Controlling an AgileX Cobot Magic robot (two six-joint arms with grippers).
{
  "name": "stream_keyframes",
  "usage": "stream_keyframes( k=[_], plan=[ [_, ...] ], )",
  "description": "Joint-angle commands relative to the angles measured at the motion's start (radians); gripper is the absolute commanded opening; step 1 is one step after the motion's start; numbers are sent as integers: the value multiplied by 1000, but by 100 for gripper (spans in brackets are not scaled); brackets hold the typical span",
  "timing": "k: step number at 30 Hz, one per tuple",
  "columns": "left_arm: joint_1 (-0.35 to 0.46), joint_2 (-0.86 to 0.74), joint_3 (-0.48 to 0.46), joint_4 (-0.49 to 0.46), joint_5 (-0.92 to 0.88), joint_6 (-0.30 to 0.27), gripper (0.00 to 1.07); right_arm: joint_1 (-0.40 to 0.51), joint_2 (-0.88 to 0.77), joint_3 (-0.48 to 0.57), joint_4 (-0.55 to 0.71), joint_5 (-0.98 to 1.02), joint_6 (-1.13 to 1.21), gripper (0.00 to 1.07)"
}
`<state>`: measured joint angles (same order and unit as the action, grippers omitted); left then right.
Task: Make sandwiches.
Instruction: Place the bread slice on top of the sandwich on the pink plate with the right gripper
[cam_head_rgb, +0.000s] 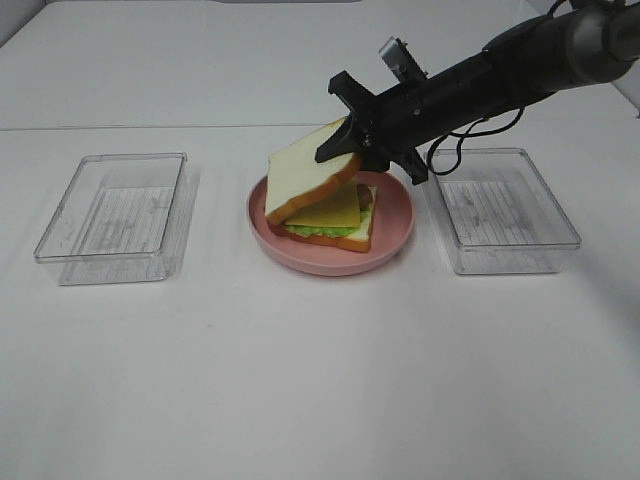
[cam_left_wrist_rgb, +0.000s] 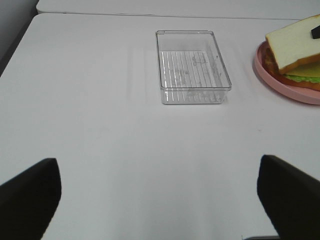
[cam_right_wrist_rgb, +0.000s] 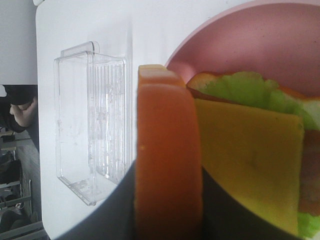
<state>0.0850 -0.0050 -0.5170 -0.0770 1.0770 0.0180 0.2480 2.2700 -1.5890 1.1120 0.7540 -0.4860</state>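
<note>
On the pink plate (cam_head_rgb: 300, 255) lies the lower part of a sandwich: a bread slice (cam_head_rgb: 358, 240), green lettuce (cam_head_rgb: 318, 230) and a yellow cheese square (cam_head_rgb: 332, 208). My right gripper (cam_head_rgb: 350, 145) is shut on a second white bread slice (cam_head_rgb: 305, 175), held tilted just above the stack, its low edge to the left. The right wrist view shows this slice's orange crust (cam_right_wrist_rgb: 167, 150) between the dark fingers (cam_right_wrist_rgb: 215, 205), with cheese (cam_right_wrist_rgb: 245, 160) and lettuce (cam_right_wrist_rgb: 240, 87) below. My left gripper (cam_left_wrist_rgb: 160, 210) is open over bare table, far from the plate (cam_left_wrist_rgb: 280, 82).
A clear plastic tray (cam_head_rgb: 115, 215) stands left of the plate and another (cam_head_rgb: 505, 210) right of it, under the right arm. Both look empty. The left tray (cam_left_wrist_rgb: 192, 67) lies ahead of the left gripper. White table stretches all around.
</note>
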Motion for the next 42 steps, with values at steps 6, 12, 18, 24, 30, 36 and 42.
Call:
stream_keyframes(
  k=[6,12,18,24,30,36,42],
  plan=[
    [2,-22,1,-9,-6,-1,100,-3,-1,-9,-50,7,36,0],
    [2,-22,1,-9,-6,-1,100,-3,-1,-9,-114,7,66,1],
    [2,-22,1,-9,-6,-1,100,-3,-1,-9,-170,7,101,11],
    [2,-22,1,-9,-6,-1,100,-3,-18,-9,-219,-21,101,54],
    [2,-22,1,-9,-6,-1,100,-3,-42,-10,-261,-30,101,83],
    [2,-22,1,-9,-6,-1,100,-3,-86,-10,-443,-27,158,84],
    [2,-22,1,-9,-6,-1,100,-3,-150,-10,-607,-27,307,84]
  ],
)
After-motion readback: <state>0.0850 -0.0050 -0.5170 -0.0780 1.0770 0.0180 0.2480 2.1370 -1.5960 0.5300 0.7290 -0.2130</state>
